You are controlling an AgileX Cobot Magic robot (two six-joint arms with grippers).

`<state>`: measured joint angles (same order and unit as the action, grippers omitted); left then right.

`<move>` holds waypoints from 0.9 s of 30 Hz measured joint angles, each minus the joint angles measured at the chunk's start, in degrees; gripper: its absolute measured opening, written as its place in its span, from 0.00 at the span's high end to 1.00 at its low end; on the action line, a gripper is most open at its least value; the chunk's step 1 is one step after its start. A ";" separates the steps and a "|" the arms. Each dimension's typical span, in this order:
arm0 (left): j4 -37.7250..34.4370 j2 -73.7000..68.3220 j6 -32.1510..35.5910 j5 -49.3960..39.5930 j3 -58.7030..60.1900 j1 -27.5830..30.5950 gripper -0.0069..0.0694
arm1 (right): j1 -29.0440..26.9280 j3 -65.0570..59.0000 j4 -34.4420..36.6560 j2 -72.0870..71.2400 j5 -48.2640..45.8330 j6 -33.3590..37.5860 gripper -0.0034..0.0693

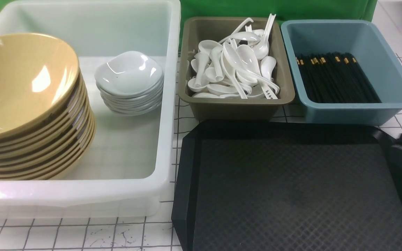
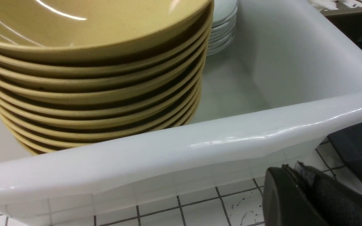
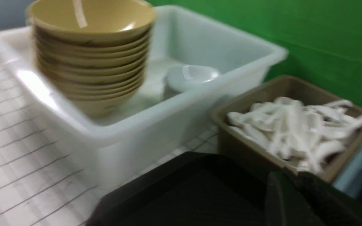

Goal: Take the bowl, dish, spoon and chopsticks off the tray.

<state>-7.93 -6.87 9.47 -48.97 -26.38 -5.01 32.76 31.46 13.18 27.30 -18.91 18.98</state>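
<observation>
Tray [image 1: 291,195]: lies toward the near right corner of the surface [image 1: 82,233], long axis parallel to the near edge. Nothing rests on its diamond-textured floor.

Bowl [image 1: 19,83]: tops a stack of like bowls at the left end of the white tub [image 1: 82,195], which takes up the left side of the surface. Mouth up and tilted somewhat, not level.

Dish [image 1: 129,73]: tops a smaller white stack in the same tub, just beside the bowls toward the far edge, hollow up.

Spoons [image 1: 236,66]: a loose heap in the brown bin [image 1: 236,108], just beyond the tray's far rim. Handles point every way, no common axis.

Chopsticks [image 1: 337,78]: bundled in the blue bin [image 1: 354,111] at the far right corner. Long axes run far to near, gold-banded thick ends toward the far edge.

Left claw [image 2: 306,194]: pressed together, holding nothing, well above the surface just outside the tub's near wall.

Right claw [image 3: 297,201]: over the tray's right end. The right wrist view is blurred but the claw is nearly shut. Nothing shows in it.

Judgement: the clearing looks done, and what remains is parking the arms. To do this well, lift the right arm straight up before swinging it, so it misses the tray rim and the blue bin wall. Keep the left arm off the tub's near wall, as a knock could upset the leaning bowl stack.
</observation>
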 joint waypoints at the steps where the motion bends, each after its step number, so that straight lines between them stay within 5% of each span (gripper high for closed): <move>1: 0.00 0.00 0.00 0.00 0.00 0.00 0.93 | -2.07 -1.88 0.01 -1.23 1.56 -0.67 0.88; 8: 0.00 0.00 0.00 -0.05 0.00 0.00 0.93 | -16.62 -16.10 0.01 -13.07 13.44 -2.58 0.90; 18: 0.00 0.00 0.00 0.00 0.00 0.00 0.93 | -29.81 -31.07 -2.56 -24.22 16.03 -4.03 0.90; 22: -0.17 0.00 0.00 0.00 0.00 0.00 0.93 | -33.21 -33.00 -15.89 -25.02 12.87 -19.93 0.90; 27: -0.17 0.00 0.00 0.00 0.00 0.00 0.93 | -35.25 -33.00 -19.43 -27.52 4.29 -22.85 0.91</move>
<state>-8.10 -6.87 9.47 -48.97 -26.38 -5.01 -2.49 -1.54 -6.25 -0.22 -14.62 -3.86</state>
